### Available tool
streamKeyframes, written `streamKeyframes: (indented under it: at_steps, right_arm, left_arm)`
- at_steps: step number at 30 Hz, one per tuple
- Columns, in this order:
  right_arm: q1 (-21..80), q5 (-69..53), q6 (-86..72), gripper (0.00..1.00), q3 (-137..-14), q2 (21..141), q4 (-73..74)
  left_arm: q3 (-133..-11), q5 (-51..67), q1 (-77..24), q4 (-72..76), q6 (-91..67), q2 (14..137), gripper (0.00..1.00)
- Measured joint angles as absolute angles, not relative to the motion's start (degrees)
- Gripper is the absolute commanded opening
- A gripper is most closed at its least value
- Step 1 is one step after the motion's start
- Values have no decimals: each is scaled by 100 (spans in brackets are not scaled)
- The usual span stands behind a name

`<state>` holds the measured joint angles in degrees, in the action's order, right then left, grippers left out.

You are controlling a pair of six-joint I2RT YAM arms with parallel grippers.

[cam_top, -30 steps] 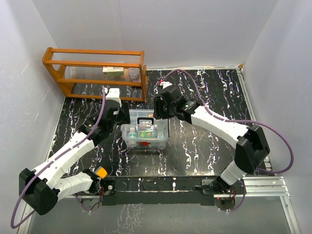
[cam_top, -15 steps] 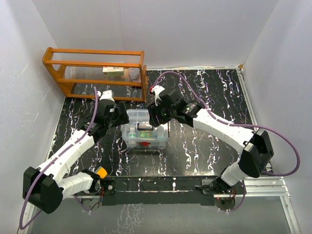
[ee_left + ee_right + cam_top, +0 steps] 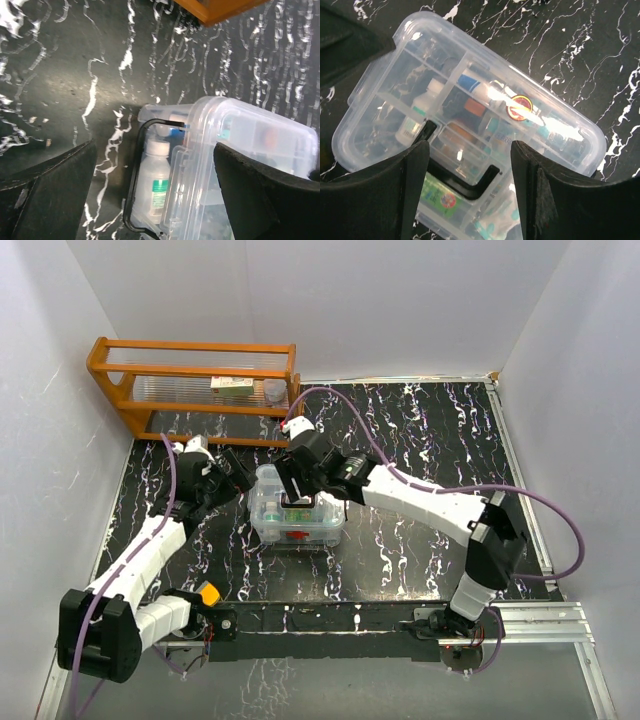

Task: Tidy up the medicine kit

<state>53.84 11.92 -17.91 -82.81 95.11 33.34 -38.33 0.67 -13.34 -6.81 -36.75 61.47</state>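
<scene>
medicine kit (image 3: 296, 516) sits closed right under the right gripper (image 3: 296, 486), its flat clear lid (image 3: 555, 135) on and the dark handle (image 3: 462, 183) lying between that gripper's two fingers (image 3: 407, 192). the right gripper's jaws stand apart over the lid, straddling the handle with nothing clamped; whether the near finger touches the handle's end cannot be told. through the lid the divided tray insert (image 3: 445, 87) shows, with a white bottle (image 3: 154, 179) with a green label and other small packets in its compartments, and a round red mark (image 3: 519, 108) on the plastic. the left gripper (image 3: 234, 474) hangs just off the kit's left end, its fingers (image 3: 47, 197) spread wide and holding nothing, the kit's rounded corner showing below the gap between them. beyond the left gripper, at the back left of the black marbled table (image 3: 430, 440), stands the orange wooden rack (image 3: 195, 380), its right end close behind the kit.
</scene>
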Motion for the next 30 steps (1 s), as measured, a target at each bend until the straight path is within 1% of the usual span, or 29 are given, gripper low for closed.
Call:
streamKeyframes:
  at_steps: [4,8,14,20,21,25,30]
  right_arm:
    - [5546,1485,-1758,67,-8545,9830,3457]
    - [5658,1509,-1662,73,-8613,10038,3570]
    - [5690,1485,-1656,75,-8646,10099,3500]
    - [5690,1494,-1708,76,-8571,10099,3391]
    - [5690,1496,-1719,75,-8569,10099,3369]
    - [5688,1500,-1789,75,-8534,10099,3286]
    - [5688,1520,-1844,75,-8501,10099,3223]
  left_arm:
    - [-3352,873,-1074,-58,-4005,6051,98]
    - [-3028,1452,-926,401,-4246,6027,99]
    - [-2622,2071,-819,943,-4558,5996,99]
    - [-2410,2475,-764,1114,-4659,5913,98]
    - [-2394,2510,-762,1114,-4657,5892,97]
    - [-2370,2587,-760,961,-4633,5747,86]
    - [-2652,2539,-716,305,-4423,5610,72]
